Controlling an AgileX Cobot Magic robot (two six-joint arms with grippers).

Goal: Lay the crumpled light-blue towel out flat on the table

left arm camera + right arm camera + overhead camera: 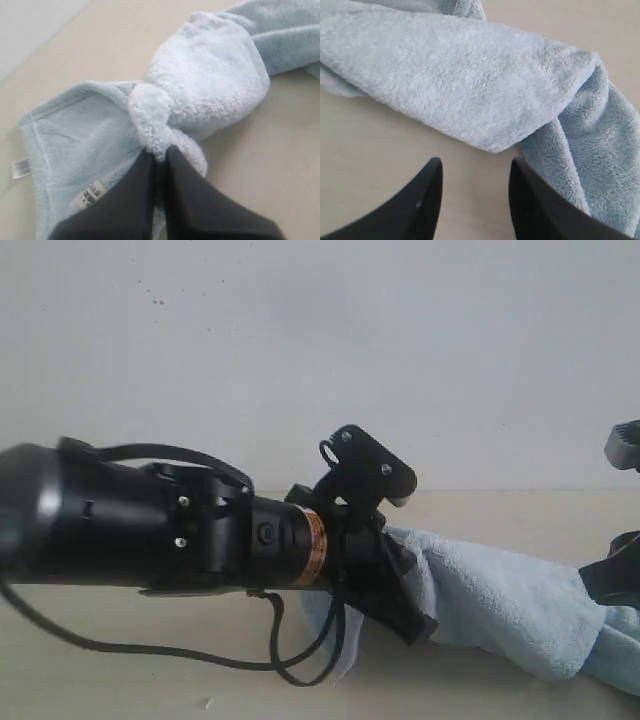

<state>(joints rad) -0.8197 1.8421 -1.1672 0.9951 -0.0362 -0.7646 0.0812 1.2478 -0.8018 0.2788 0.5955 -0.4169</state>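
Bare desk (110,685) lies open in front of the left arm (150,525) in the exterior view, crossed only by a slack black cable (200,658) that loops down toward it. The towel (500,600), a twisted roll, bars the right side from the arm to the frame edge. The left claw (160,150) is pinched on a towel fold, leaving no gap. The right claw (476,164) stands parted over bare desk, with the towel's folded corner just beyond its tips.

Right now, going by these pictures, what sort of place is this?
Probably a robot lab or test bench, not a home: a plain beige table, a blank white wall, and a light-blue towel pinched by a black robot arm's left end effector.
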